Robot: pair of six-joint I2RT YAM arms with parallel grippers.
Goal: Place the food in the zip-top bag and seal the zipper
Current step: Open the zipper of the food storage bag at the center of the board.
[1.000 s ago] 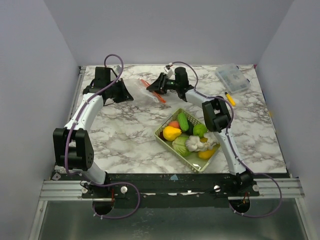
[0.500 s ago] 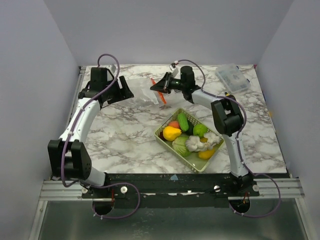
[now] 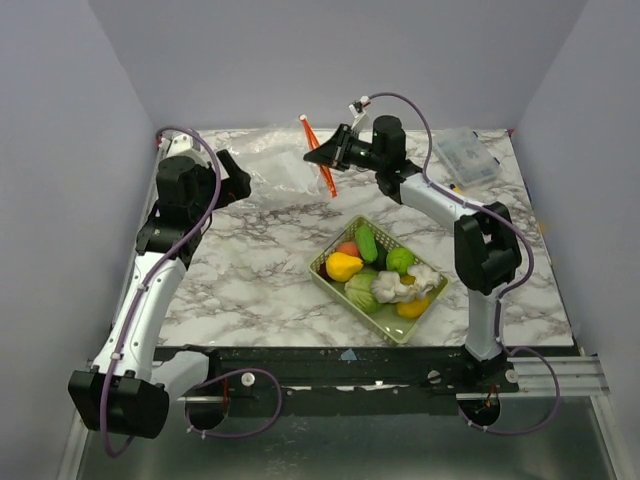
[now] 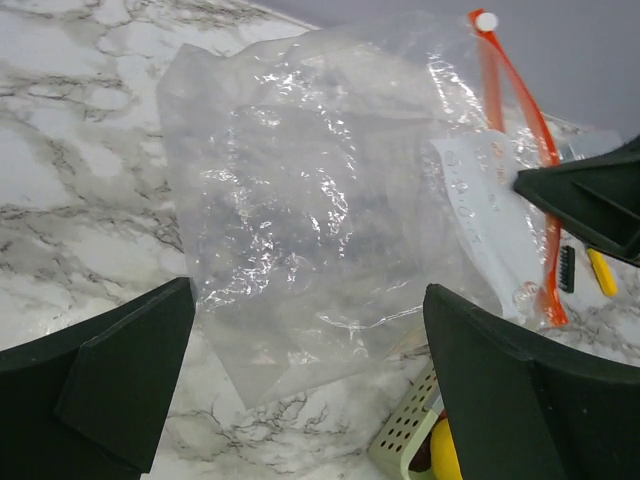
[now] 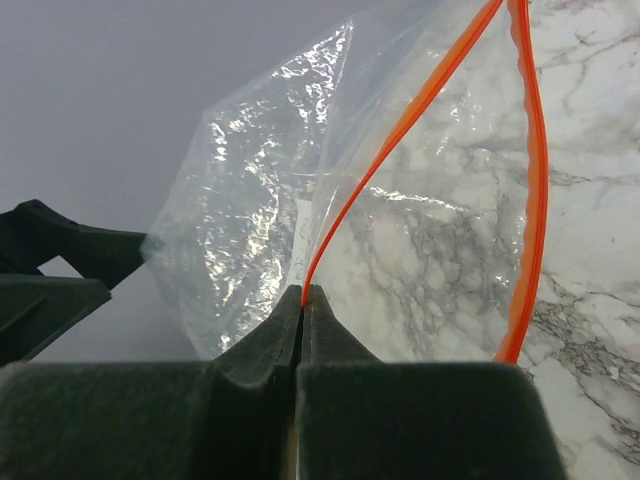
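From above, the right hand (image 3: 322, 155) is pinched shut on the orange-red zipper (image 3: 318, 158) of the zip-top bag (image 3: 272, 165) at the far middle of the counter (image 3: 250, 275). The strip's long axis runs far to near, slanting slightly rightward at its near end, and the clear film trails leftward from it toward the left hand (image 3: 236, 176), whose fingers are spread wide with nothing in them. The food (image 3: 345, 266) sits heaped in a pale green mesh basket (image 3: 333, 284) near the middle of the counter, well apart from the bag; a clear lidded box (image 3: 465, 157) lies at the far right. In the left wrist view, the left hand (image 4: 310, 292) gapes around the crumpled bag (image 4: 320, 200), the zipper (image 4: 527, 118) steep at the right edge beside the right hand (image 4: 590, 205). In the right wrist view, the right hand (image 5: 303, 296) clamps one lip of the zipper (image 5: 400, 128); the other lip bows away to the right, so the mouth stands open, with the bag (image 5: 250, 225) reaching left.
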